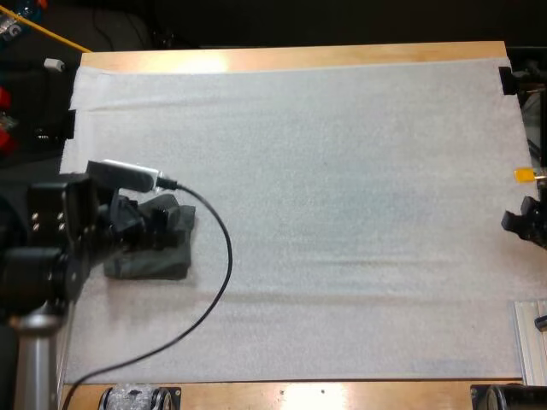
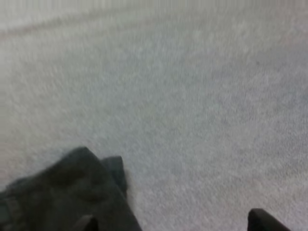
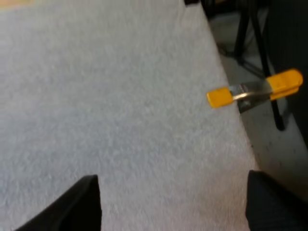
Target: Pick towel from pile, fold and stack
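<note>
My left gripper (image 2: 173,225) hung with fingers spread over the folded towel (image 1: 158,256), near the mat's (image 1: 342,213) left edge. The right gripper (image 3: 178,202) sat spread too, at the right edge. Bare mat ran between them to the far side, so loads of room.

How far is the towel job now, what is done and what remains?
Done: the towel lies folded at the left side of the mat. In hand: left gripper open at the towel's edge, not gripping; right gripper open over bare mat. Left: only to draw the arms back.
</note>
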Controlling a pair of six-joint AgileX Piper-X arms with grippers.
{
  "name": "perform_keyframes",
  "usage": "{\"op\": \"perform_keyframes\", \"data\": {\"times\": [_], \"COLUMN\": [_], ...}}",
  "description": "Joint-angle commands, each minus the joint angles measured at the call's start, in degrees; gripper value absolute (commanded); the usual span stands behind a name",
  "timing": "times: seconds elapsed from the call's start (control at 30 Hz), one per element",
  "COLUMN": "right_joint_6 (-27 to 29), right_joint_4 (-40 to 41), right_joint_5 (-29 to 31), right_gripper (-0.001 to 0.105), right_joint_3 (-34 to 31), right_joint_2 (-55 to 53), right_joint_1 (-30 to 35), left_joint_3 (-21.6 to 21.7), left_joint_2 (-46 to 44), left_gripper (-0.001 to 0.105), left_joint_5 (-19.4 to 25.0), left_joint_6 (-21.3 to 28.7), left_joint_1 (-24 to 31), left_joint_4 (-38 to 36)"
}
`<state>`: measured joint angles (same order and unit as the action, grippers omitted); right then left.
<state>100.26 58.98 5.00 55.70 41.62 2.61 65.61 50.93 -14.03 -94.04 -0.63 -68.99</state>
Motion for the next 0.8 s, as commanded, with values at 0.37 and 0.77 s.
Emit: {"op": "perform_keyframes", "data": {"times": [0.37, 0.77], "right_joint_6": [3.3, 3.3], "right_joint_4": [2.54, 8.92], "right_joint_5": [-2.33, -10.92], "right_gripper": [0.062, 0.062], "right_joint_3": [0.21, 0.21], "right_joint_2": [-16.83, -31.09], "right_joint_1": [-0.11, -0.11], "left_joint_3": [0.06, -9.15], "left_joint_2": [-17.41, -33.35], "left_gripper": [0.06, 0.06], "left_joint_5": [6.98, 8.69], "left_joint_6": [0.49, 0.49], "left_joint_1": [-0.24, -0.24], "left_joint_4": [-0.29, -0.33]}}
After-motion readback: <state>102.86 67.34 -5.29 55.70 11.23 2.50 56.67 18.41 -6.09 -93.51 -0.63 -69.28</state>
